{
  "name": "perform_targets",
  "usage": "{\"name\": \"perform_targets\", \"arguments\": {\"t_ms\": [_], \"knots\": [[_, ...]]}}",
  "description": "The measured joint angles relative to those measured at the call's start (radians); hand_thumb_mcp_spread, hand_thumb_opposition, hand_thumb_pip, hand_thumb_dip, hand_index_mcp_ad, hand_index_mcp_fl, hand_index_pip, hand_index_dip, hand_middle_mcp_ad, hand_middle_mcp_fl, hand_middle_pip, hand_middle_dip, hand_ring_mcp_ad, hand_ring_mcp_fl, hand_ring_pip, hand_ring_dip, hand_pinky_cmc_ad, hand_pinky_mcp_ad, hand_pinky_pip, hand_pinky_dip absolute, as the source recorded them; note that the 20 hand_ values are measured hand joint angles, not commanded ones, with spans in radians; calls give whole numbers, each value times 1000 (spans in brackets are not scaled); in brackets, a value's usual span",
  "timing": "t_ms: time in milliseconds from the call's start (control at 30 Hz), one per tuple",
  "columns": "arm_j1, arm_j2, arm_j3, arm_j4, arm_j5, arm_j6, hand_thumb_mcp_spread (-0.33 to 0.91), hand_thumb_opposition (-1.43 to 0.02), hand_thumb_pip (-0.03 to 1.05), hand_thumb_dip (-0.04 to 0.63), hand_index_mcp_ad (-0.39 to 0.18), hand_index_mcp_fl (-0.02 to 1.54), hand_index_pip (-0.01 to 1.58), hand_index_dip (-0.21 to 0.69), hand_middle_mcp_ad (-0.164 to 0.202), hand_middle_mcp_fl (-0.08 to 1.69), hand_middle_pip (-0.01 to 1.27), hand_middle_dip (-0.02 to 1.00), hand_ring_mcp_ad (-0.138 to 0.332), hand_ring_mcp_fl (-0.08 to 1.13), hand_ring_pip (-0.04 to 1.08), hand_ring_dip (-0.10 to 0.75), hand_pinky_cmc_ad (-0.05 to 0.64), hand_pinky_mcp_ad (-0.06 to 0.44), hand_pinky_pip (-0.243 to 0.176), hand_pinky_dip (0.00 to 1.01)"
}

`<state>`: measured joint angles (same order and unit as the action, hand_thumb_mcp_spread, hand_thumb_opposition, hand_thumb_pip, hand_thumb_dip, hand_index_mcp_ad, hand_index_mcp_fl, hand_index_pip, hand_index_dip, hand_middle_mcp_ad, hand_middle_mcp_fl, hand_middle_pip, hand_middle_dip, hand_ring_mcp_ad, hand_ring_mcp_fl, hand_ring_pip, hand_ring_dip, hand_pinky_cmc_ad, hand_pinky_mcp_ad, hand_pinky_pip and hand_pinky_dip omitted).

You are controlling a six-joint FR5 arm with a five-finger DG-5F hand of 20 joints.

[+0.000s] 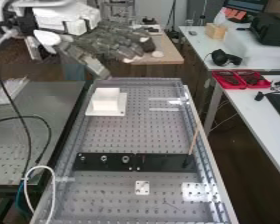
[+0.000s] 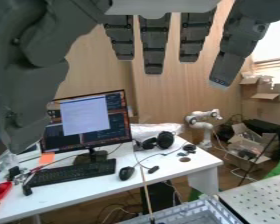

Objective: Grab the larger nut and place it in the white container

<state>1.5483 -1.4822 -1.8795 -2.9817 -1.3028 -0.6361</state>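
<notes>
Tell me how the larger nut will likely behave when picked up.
The larger nut is small and metal, so it should stay stiff when pinched. Its shiny surface may prove slippery. Its round outline suggests it could roll if dropped on edge.

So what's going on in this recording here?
A robot arm's hand is poised over the far end of the bench, its fingers extended and holding nothing. The larger nut still has to go into the white container: it stands on the flat black bar, between the smaller nut and the bearing. The container sits farther up the bench, nearer the hand. No person is handling any of these parts.
</notes>
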Motion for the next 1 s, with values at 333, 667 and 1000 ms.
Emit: {"name": "perform_targets", "arguments": {"t_ms": [333,667,1000], "knots": [[76,12,-162,137,293,38,185,-745,562,108,-24,54,99,-28,86,117,112,230,180,0,75,119,393,328,-106,668],[137,-34,-262,224,495,154,250,-771,620,152,-24,52,421,-30,87,87,113,236,180,-3,75,119,393,328,-106,695],[190,-144,-337,333,615,260,281,-822,644,175,-63,54,1063,-2,84,0,113,237,180,-3,75,119,393,330,-106,696]]}}
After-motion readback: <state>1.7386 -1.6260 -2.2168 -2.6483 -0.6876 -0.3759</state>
